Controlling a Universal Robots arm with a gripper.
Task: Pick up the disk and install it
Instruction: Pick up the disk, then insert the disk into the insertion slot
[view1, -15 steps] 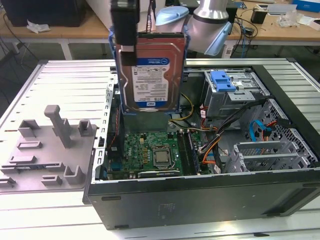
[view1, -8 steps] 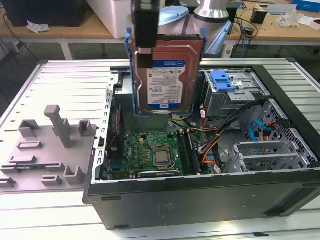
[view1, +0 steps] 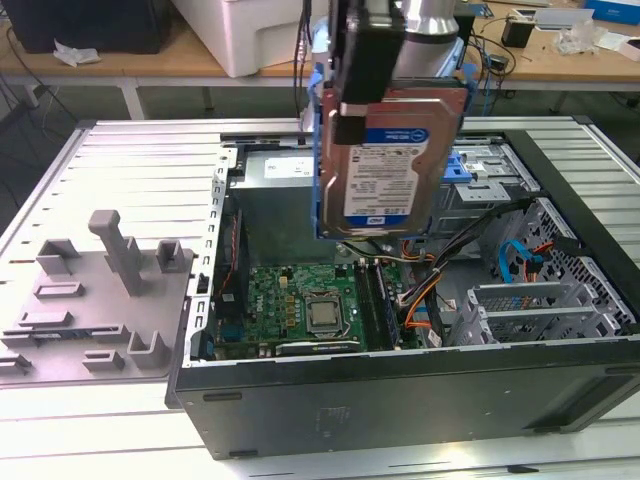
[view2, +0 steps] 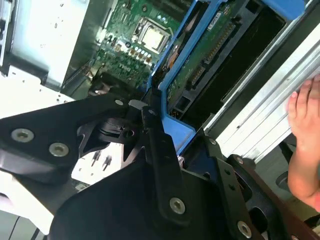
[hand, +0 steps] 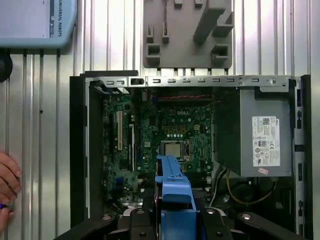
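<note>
Above open computer case (view1: 400, 400), hand (view1: 350, 105) clamped on disk (view1: 385, 175), motherboard (view1: 290, 300) and cables (view1: 418, 305) beneath

Exterior view: bright, even light, with a soft sheen on the silver-metal disk in blue plastic carrier (view1: 385, 165). Second wrist view: pale grey metal box (view2: 45, 30) overexposed at ten o'clock.

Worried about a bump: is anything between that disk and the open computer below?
Nothing visible. The disk hangs in the jaws above the open computer case, only air beneath it; loose cables lie inside the case.
</note>
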